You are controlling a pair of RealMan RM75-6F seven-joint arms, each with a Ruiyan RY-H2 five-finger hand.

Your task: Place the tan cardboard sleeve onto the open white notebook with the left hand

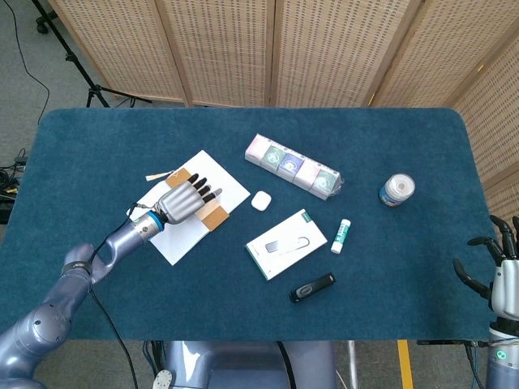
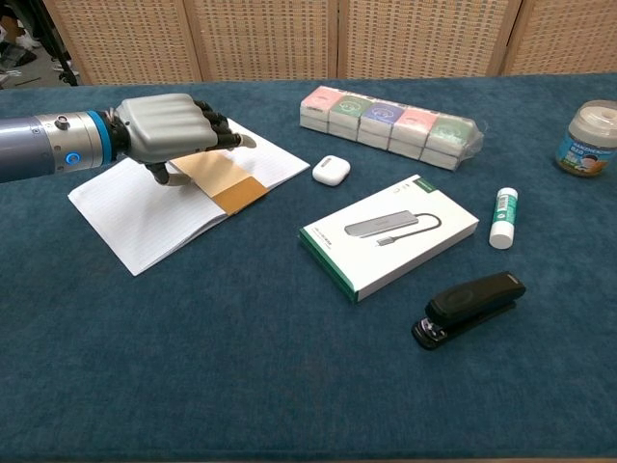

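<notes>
Cardboard sleeve (image 2: 224, 182) lies flat on the open notebook (image 2: 145, 217), under the left hand (image 2: 170, 128), whose fingers arch over it; whether they grip it, I cannot tell. Far right, the right hand (image 1: 501, 275) hangs with fingers spread, holding nothing.
</notes>
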